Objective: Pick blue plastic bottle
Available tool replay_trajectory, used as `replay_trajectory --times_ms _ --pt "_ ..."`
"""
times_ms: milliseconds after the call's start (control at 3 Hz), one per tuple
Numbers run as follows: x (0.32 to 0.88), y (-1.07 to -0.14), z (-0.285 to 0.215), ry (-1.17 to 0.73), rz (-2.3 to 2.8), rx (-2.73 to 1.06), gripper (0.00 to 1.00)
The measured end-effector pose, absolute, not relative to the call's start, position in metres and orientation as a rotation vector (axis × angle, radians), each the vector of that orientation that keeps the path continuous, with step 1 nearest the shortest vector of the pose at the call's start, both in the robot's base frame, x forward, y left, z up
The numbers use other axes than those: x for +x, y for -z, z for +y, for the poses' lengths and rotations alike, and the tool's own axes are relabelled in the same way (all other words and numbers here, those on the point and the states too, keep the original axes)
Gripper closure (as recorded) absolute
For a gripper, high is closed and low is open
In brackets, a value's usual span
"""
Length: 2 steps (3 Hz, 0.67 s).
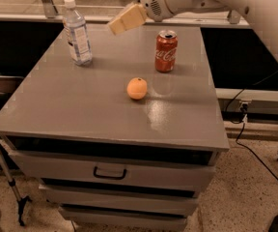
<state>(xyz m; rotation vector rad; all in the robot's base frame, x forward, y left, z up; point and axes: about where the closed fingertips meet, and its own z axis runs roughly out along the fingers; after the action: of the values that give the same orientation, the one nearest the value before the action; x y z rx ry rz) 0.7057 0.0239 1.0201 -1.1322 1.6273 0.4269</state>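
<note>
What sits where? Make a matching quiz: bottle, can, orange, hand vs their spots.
1. bottle
2. can
3. orange
4. hand

A. middle of the cabinet top
B. in the air over the back edge, between two upright things
C. standing back left
D. standing back right

Pairs: 1-C, 2-D, 3-A, 4-B
</note>
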Motion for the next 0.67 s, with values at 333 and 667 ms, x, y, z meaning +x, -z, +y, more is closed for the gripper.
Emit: replay_trajectory --times_ms 333,667 --pt "0.714 -1.009 0.05 -0.38 1.621 -1.176 0.0" --pt "0.726 -0.994 0.077 -0.387 1.688 -1.185 0.0"
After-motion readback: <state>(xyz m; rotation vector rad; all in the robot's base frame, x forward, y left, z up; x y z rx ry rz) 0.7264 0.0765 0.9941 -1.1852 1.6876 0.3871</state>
